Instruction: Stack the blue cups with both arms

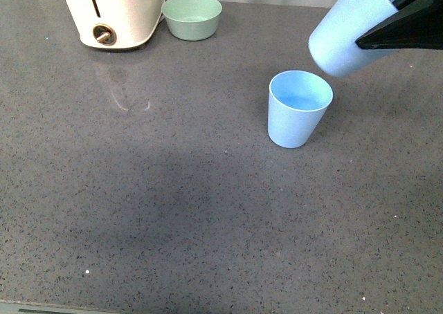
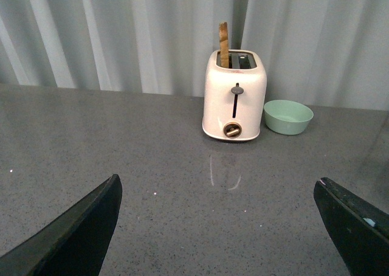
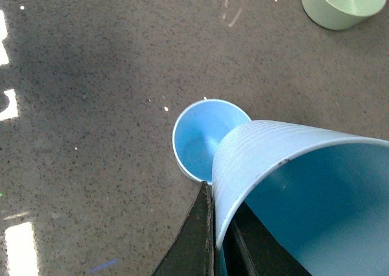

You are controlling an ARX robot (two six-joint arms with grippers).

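While right gripper (image 1: 367,41) pinches 1 tilted blue cup (image 1: 342,34) over speckled grey counter (image 1: 138,210), left gripper (image 2: 217,185) gapes toward pale curtains (image 2: 121,39)

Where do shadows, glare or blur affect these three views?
Front view: a broad soft shadow darkens the near countertop, which faintly mirrors the toaster. Left wrist view: even light, sharp, only thin glare streaks before the toaster. Right wrist view: blown-out white patches along one edge; the held blue cup looms large.
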